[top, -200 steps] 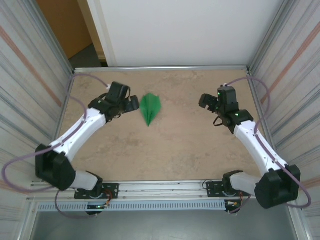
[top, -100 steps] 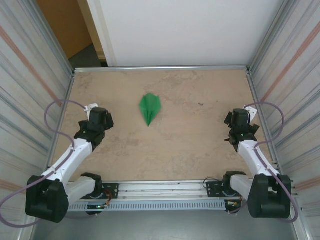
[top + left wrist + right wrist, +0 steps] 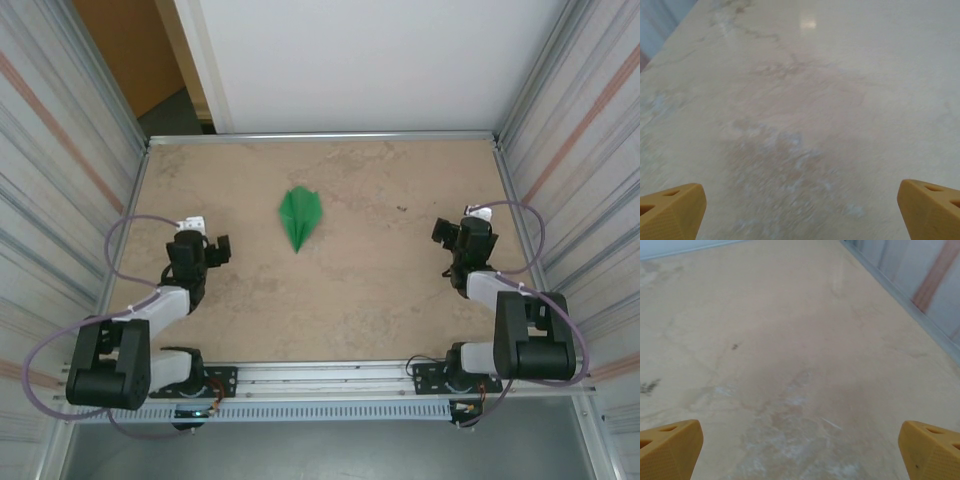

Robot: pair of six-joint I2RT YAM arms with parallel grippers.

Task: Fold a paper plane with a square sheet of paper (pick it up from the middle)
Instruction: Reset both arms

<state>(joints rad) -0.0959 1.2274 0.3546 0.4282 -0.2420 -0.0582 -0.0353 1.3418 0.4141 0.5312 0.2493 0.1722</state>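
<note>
Both arms are sitting bent up tight, close to their bases, one on each side. The left arm is folding over itself, and the left tool (image 3: 205, 245) is pointing out, away from the bases. Its two yellow fingers (image 3: 670, 212) are standing wide apart. The right arm is bending the same way, and the right tool (image 3: 452, 235) is pointing out too. Its own two fingers are also spreading wide apart.
</note>
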